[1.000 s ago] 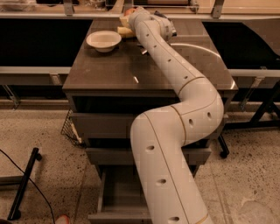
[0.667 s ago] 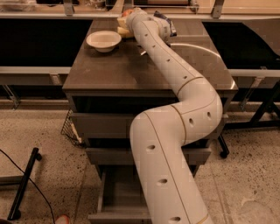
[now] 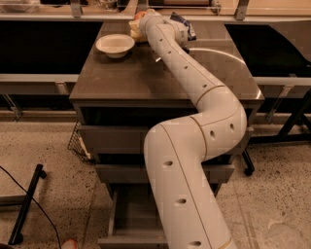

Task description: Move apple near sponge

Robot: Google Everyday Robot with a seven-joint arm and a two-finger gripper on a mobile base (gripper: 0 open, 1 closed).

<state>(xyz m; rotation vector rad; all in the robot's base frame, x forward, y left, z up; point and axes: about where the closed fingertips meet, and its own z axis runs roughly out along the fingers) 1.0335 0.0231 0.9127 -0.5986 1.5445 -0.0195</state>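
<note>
- The apple [image 3: 139,15] showed only as a small red-orange patch at the far edge of the desk [image 3: 121,73], right at the tip of the arm, where the pincer [image 3: 141,22] was.
- The pincer sat at that far edge, mostly hidden behind the white wrist. It lay close against the apple patch, but whether it touched or held the fruit could not be told.
- How far the pincer stood open could not be told either.
- The sponge [image 3: 135,34], pale yellow, lay just beside the arm's end, on its left side in the view. It sat directly below the apple patch in the picture and very near it; contact between the two could not be made out.
- A white bowl [image 3: 115,45] stood on the desk near the sponge, left of it, a little nearer the camera and apart from it.
- A dark blue-and-white snack bag [image 3: 183,25] lay on the other side of the arm, near the far edge.
- The arm [image 3: 194,160] rose from the bottom, bent by the desk's front edge and stretched across the top.
- Under the desk top, the lowest drawer [image 3: 131,219] stood pulled out.
</note>
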